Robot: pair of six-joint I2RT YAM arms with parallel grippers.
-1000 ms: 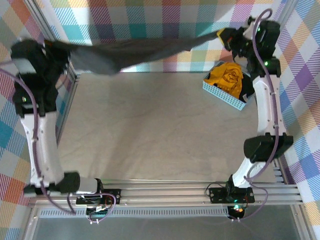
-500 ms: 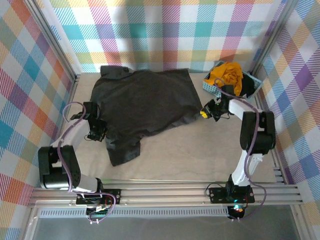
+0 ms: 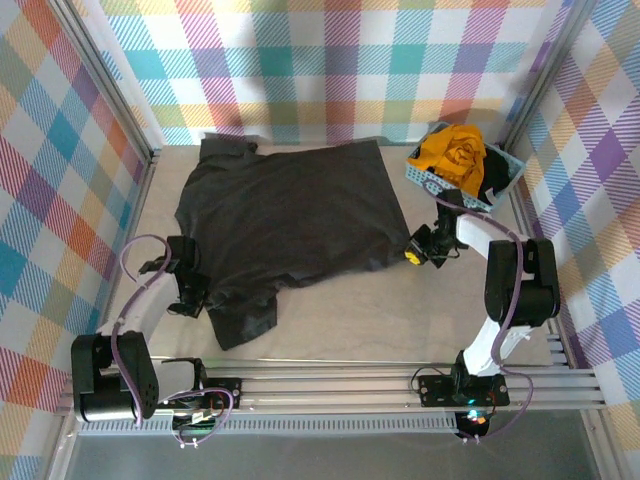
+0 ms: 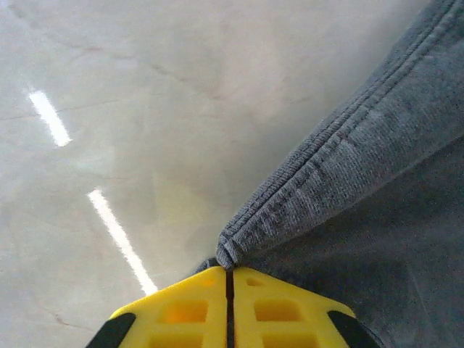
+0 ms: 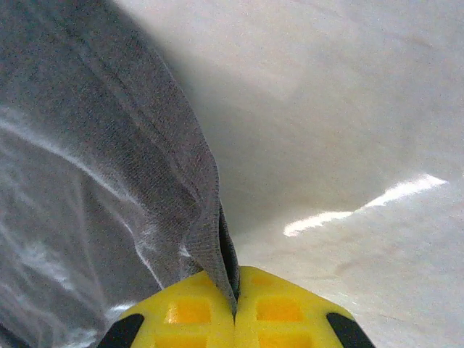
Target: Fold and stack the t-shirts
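charcoal t-shirt [image 3: 290, 215] spread flat, yellow t-shirt [image 3: 455, 155] bundled

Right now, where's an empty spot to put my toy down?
The bare table between the black t-shirt's near hem and the front rail is free. The far right corner is crowded by the blue basket holding a yellow t-shirt.

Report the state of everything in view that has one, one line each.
dark t-shirt, spread open on the table, unfolded
yellow t-shirt, crumpled in the basket
basket, upright, loaded
left gripper, shut on the dark t-shirt's edge
right gripper, shut on the dark t-shirt's edge
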